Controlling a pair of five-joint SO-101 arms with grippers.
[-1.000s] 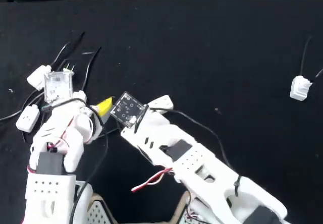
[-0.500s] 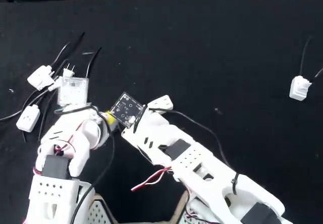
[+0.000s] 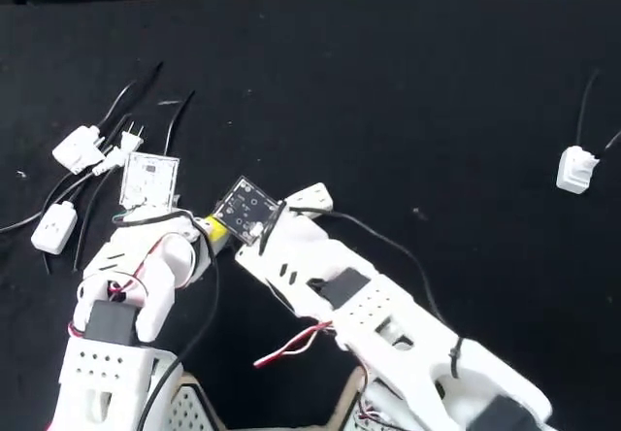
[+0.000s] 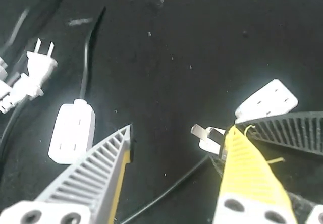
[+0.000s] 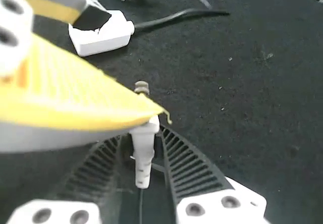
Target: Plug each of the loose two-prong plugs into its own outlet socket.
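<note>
My right gripper (image 5: 143, 139) is shut on a white two-prong plug (image 5: 142, 156), prongs pointing away from the wrist. My left gripper (image 4: 180, 129) is open, and its yellow finger (image 4: 245, 166) lies right against that plug (image 4: 208, 137). One white outlet socket (image 4: 266, 100) lies just beyond the plug, beside the right arm (image 3: 309, 198). Another socket (image 4: 72, 131) on a black cord lies by the left gripper's other finger (image 4: 96, 171). A loose plug (image 3: 131, 141) rests among cords at the table's left.
Two more white cord ends (image 3: 76, 147) (image 3: 53, 225) lie in the tangle at far left. A further white cord end (image 3: 577, 169) sits alone at the far right. The table top (image 3: 388, 82) is black cloth.
My left arm has swung right, toward the right gripper, bringing its yellow finger up against the held plug. The right arm has stayed put.
</note>
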